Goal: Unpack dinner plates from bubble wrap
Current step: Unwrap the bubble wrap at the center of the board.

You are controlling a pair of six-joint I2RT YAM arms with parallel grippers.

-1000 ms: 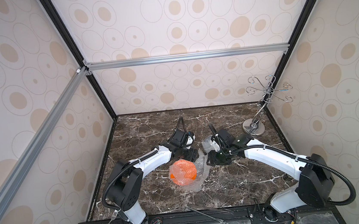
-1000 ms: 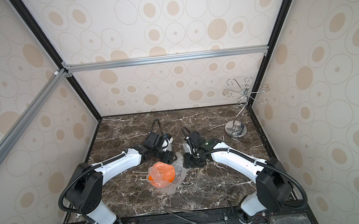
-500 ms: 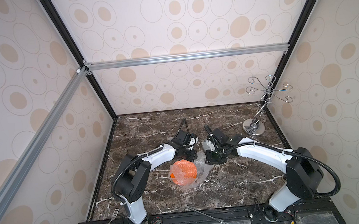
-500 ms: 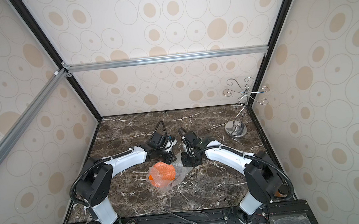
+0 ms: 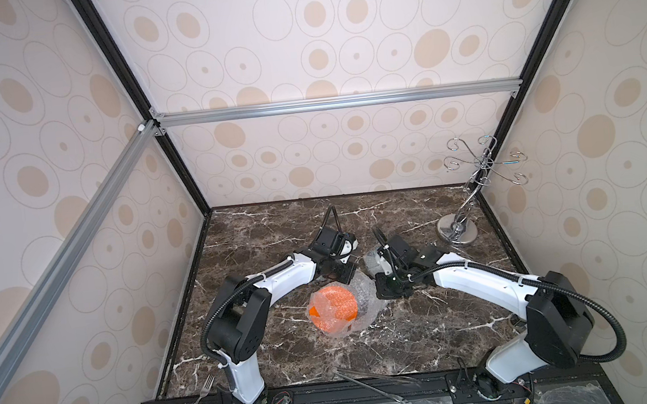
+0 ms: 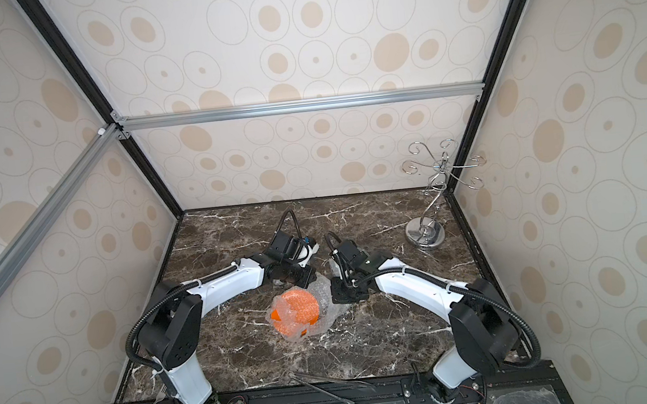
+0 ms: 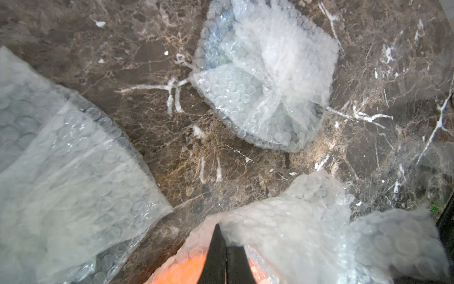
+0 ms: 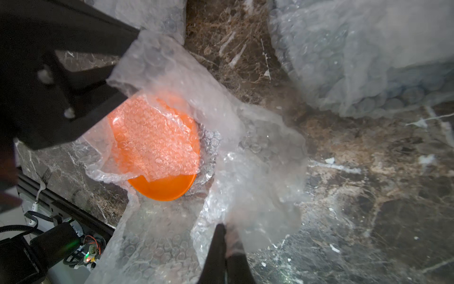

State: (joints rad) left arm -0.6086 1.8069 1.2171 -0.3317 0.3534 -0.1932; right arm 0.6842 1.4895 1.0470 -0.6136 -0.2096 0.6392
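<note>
Left claw (image 7: 222, 243) and right claw (image 8: 222, 237) were found pinched shut on edges of the bubble wrap (image 8: 245, 159); the orange plate (image 8: 162, 188) was seen on the desk (image 5: 407, 336), partly covered by it.

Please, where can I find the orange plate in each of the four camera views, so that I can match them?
In a top view: orange plate below the picture's centre.
In a top view: the same spot.
Left wrist: an orange patch under bubble wrap, beside the left hand.
Right wrist: half uncovered, near the right hand.
Shared landmark: the bubble wrap around it.
</note>
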